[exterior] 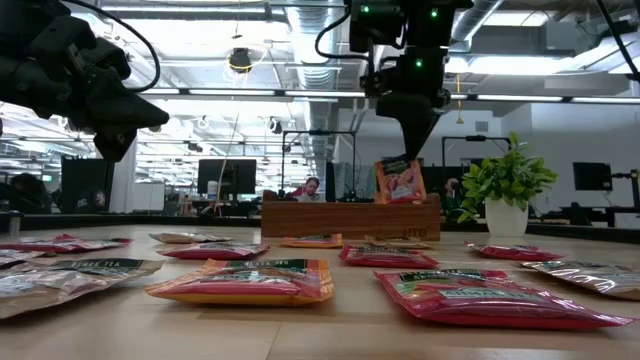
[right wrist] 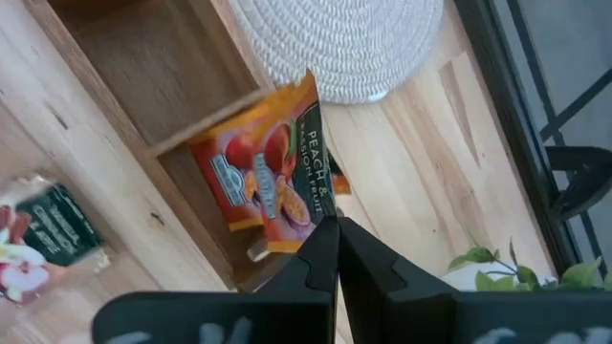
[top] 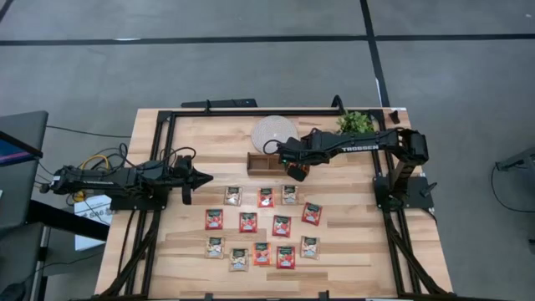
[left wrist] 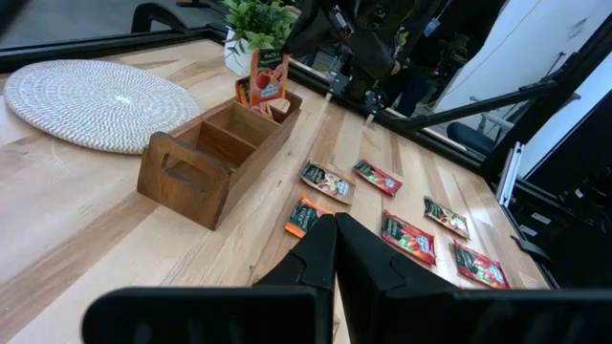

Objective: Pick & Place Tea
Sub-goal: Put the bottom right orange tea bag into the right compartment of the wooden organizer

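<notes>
While the left gripper (top: 203, 176) hangs shut and empty above the table's left side, the right gripper (top: 294, 171) sits over the tray (top: 266, 162) near the back edge, fingers pinched tight.

Right gripper: the wrist view shows its closed fingertips (right wrist: 325, 250) meeting at the edge of an orange sachet (right wrist: 266, 170), printed with peach and passion fruit. Whether they actually clamp it or only touch it, cannot tell. That sachet stands upright in the tray's end compartment nearest the plant (top: 356, 123). In the low view it pokes up above the tray wall, directly under the gripper.

Tray: brown wood, three compartments; the other two look bare in the left wrist view. It lies just beside a round woven mat (top: 275, 132) at the back edge.

Loose sachets (top: 282, 226): about a dozen lie flat on the wood in rough rows, from mid-table toward the front edge. Most are red, a few pale with green print. All are apart from the tray and both grippers.

Left gripper: fingers pressed together, holding nothing, well apart from the sachets.
</notes>
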Motion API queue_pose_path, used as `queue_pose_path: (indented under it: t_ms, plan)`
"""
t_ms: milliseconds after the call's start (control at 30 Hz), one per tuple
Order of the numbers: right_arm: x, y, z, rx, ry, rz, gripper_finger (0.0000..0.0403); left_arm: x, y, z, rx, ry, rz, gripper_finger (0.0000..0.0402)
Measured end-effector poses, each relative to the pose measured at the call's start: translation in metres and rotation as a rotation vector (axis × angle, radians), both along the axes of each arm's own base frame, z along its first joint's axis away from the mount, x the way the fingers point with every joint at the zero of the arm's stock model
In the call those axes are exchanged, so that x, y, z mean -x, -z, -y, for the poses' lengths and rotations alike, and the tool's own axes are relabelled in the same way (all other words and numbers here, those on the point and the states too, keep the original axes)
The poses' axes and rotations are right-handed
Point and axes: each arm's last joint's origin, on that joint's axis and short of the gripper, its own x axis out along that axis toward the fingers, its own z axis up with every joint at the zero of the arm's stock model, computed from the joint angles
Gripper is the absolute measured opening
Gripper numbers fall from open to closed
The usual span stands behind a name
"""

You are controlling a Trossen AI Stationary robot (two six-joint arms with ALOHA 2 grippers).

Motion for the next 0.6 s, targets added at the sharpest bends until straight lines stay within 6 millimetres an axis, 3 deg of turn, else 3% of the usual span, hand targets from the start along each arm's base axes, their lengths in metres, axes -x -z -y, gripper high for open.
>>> queue_pose_path:
  t_ms: [333,600]
  plan:
    - [0.003,0.017,-0.001,-0.03,0.012,0.0,0.0,0.0,0.0,0.0,0.0,0.0,0.0,0.0]
    - [-0.001,0.017,0.0,0.006,0.0,0.035,0.0,0.0,0.0,0.0,0.001,0.0,0.001,0.0]
